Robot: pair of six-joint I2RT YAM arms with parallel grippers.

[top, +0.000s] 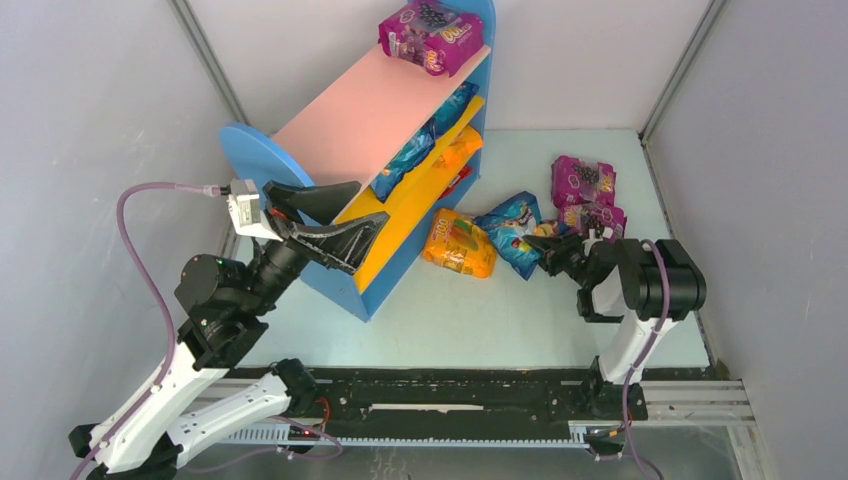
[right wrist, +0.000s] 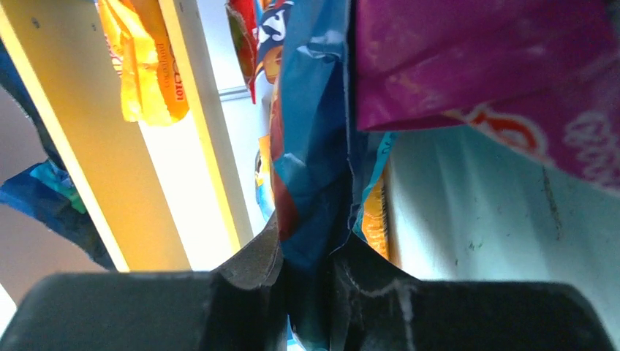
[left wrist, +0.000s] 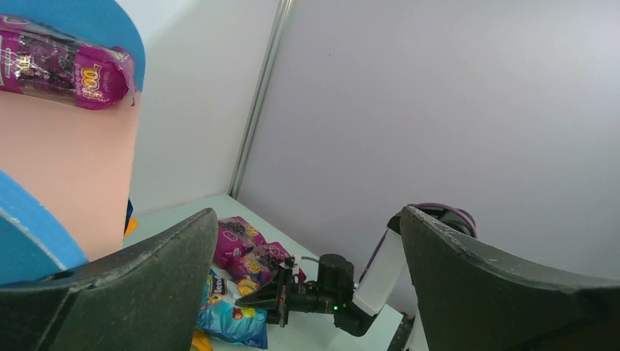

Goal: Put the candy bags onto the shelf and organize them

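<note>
The job is partway done. One top purple bag (top: 432,35) lies at the far end of the pink board on the shelf (top: 350,115). Shelved blue bags (top: 415,152) and a shelved orange bag (top: 458,150) sit on the yellow boards beneath.

Four bags wait on the table to the right of the shelf. A loose orange bag (top: 460,243) is just beside its foot, a loose blue bag (top: 512,230) lies next to that, and two loose purple bags (top: 583,180) are farther out.

The right gripper (right wrist: 311,256) pinches the loose blue bag's edge. The left gripper (top: 365,207) is spread and empty at the shelf's near end.

Yellow print on the top purple bag seems to read "100", though it is blurred. The other lettering is unreadable.
</note>
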